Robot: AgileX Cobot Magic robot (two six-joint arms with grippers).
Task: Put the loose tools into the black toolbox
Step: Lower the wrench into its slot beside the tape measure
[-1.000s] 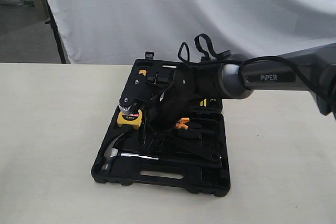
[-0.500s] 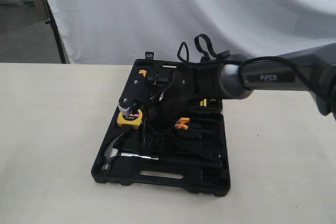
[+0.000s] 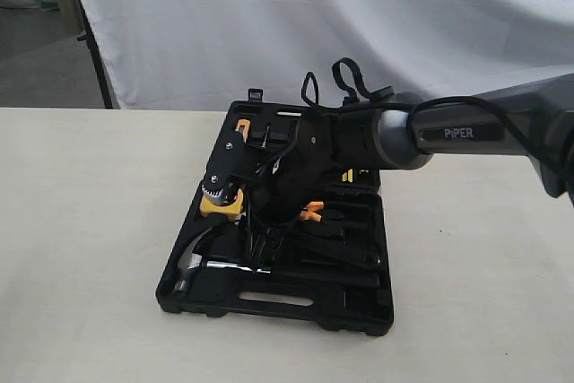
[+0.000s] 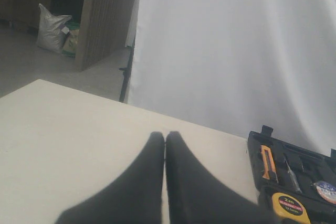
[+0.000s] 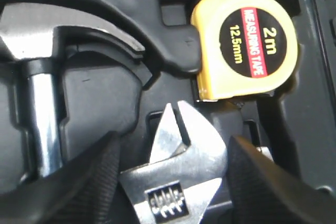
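Observation:
The black toolbox [image 3: 359,307] lies open on the table, and my right arm reaches over it from the right. In the right wrist view my right gripper [image 5: 174,141] is shut on the silver head of the adjustable wrench [image 5: 181,174], both pads touching its sides, low over a recess of the toolbox [image 5: 94,98]. The claw hammer [image 5: 39,108] lies in its recess beside the wrench; its head [image 3: 191,264] shows at the case's front left. My left gripper [image 4: 165,139] is shut and empty above the bare table, left of the toolbox [image 4: 256,148].
A yellow tape measure [image 5: 247,45] sits in the case just beyond the wrench head, also the yellow tape measure [image 3: 221,205] under my wrist. Orange-handled pliers [image 3: 314,213] and an orange knife [image 4: 268,162] lie in the case. A white curtain [image 3: 314,15] hangs behind the table.
The right wrist has shifted slightly over the case, now covering a little more of the yellow tape measure. The grip on the wrench is unchanged.

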